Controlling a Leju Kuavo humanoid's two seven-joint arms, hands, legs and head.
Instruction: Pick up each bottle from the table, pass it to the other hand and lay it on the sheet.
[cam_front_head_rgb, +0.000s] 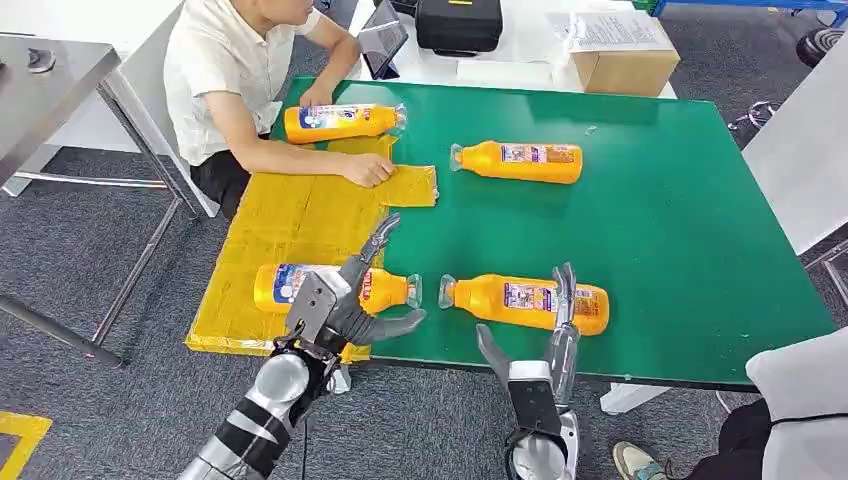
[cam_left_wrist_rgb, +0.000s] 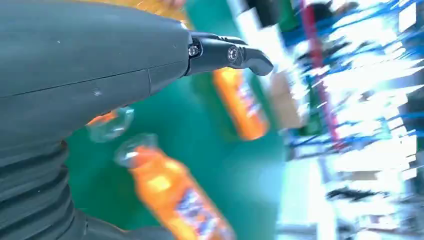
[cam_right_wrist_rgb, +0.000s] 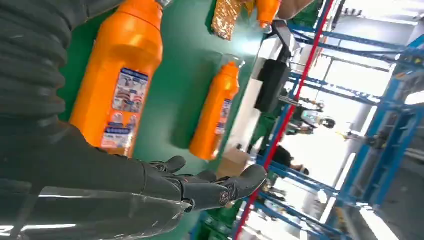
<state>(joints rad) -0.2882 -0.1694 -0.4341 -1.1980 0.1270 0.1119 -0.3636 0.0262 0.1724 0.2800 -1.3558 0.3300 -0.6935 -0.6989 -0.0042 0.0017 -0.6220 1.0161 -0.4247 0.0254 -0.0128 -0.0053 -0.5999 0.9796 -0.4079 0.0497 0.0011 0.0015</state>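
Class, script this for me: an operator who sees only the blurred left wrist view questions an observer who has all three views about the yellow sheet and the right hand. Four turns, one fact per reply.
Operator: My wrist picture is smeared. Does any bottle lie on the sheet near my left hand?
Observer: Yes. In the head view the near-left bottle lies on its side on the yellow sheet, with the left hand spread well above it and holding nothing.
Operator: And where is the right hand?
Observer: The right hand is open at the table's near edge, its fingers pointing up at the near-right bottle, which lies on the green table and is not gripped.
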